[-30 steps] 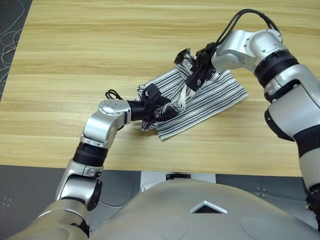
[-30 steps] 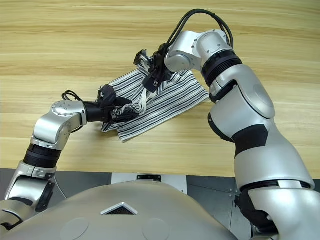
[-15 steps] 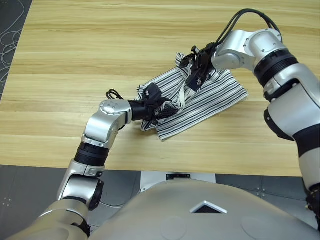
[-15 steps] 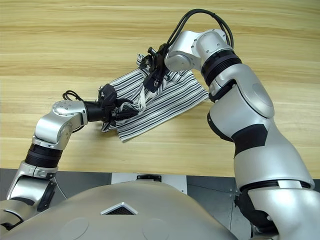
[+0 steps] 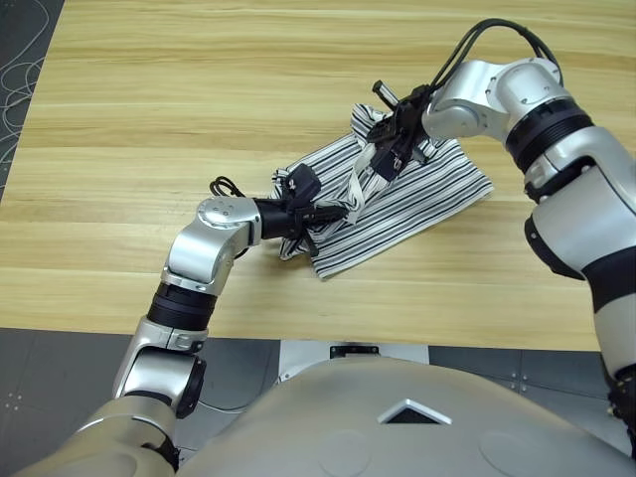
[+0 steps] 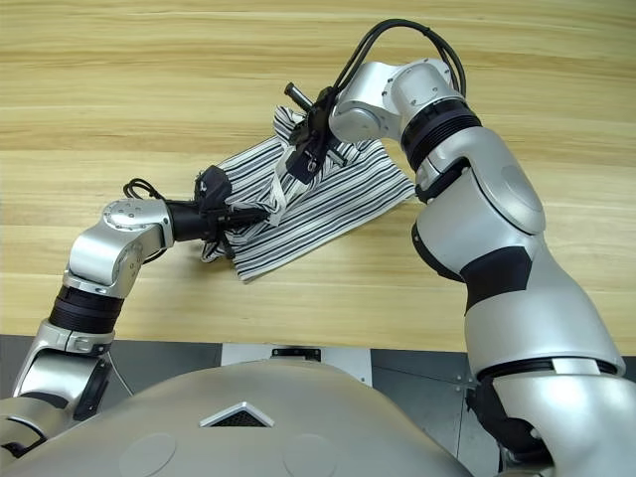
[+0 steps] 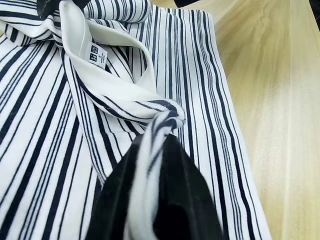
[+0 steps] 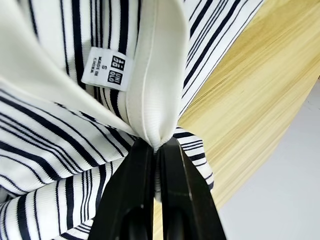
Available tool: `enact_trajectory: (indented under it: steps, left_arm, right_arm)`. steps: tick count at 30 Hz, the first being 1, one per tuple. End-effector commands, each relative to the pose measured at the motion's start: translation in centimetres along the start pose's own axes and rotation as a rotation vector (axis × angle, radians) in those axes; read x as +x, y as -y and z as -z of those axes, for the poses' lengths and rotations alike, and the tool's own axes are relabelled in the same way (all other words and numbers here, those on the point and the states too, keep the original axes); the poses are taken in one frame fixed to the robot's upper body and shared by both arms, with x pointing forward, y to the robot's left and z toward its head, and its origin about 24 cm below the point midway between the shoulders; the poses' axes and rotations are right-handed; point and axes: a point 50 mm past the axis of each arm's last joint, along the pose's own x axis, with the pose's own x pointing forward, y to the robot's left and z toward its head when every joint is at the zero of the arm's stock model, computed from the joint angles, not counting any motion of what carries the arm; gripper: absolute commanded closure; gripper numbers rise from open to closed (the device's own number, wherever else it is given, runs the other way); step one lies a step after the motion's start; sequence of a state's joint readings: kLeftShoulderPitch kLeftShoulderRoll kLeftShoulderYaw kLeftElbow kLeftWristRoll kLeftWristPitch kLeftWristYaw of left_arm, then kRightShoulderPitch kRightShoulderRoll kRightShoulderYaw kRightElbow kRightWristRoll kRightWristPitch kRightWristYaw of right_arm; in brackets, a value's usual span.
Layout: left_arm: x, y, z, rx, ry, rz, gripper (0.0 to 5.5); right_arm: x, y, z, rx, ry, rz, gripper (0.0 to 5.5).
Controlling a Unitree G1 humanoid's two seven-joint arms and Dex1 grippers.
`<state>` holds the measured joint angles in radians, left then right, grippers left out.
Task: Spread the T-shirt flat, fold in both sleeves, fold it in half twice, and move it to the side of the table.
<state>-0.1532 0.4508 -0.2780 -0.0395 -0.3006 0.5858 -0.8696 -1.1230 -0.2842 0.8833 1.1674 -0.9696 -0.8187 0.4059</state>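
A black-and-white striped T-shirt (image 5: 427,199) lies bunched on the wooden table (image 5: 149,119), right of centre. My left gripper (image 5: 336,211) sits at the shirt's near left side, shut on a fold of striped fabric (image 7: 156,131) by the neckline. My right gripper (image 5: 380,145) is over the shirt's far side, shut on the white collar band (image 8: 156,131). The collar band (image 5: 356,184) stretches between the two grippers, lifted off the shirt. A label (image 7: 98,54) shows inside the collar. The shirt's sleeves are hidden in the folds.
Bare wood extends to the left of and beyond the shirt. The table's near edge (image 5: 298,333) runs just below the shirt, with dark floor and cables (image 5: 20,70) off the left side.
My right gripper has stayed in place and closed on the collar. The left gripper has stayed nearly in place and closed on the fabric.
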Motion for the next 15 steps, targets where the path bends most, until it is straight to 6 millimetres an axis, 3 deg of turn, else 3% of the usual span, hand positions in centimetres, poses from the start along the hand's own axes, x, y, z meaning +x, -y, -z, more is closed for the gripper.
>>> enact_trajectory:
  steps: [1,6,10,15]
  left_arm:
    - [-0.3,-0.2,-0.2,0.014,0.0,-0.017,5.39]
    - [-0.5,-0.5,-0.4,0.054,0.008,-0.028,5.39]
    - [-1.7,-2.1,-1.9,0.35,-0.009,-0.025,5.39]
    - [-3.5,-4.0,-2.7,0.515,-0.015,0.02,5.39]
  right_arm:
    - [-0.6,0.5,0.6,-0.014,-0.029,-0.002,5.4]
    - [-1.1,0.4,1.1,0.007,-0.039,0.014,5.4]
    - [-2.9,-1.3,2.7,0.159,-0.067,0.084,5.4]
    - [-4.3,-3.8,3.6,0.448,-0.021,0.133,5.4]
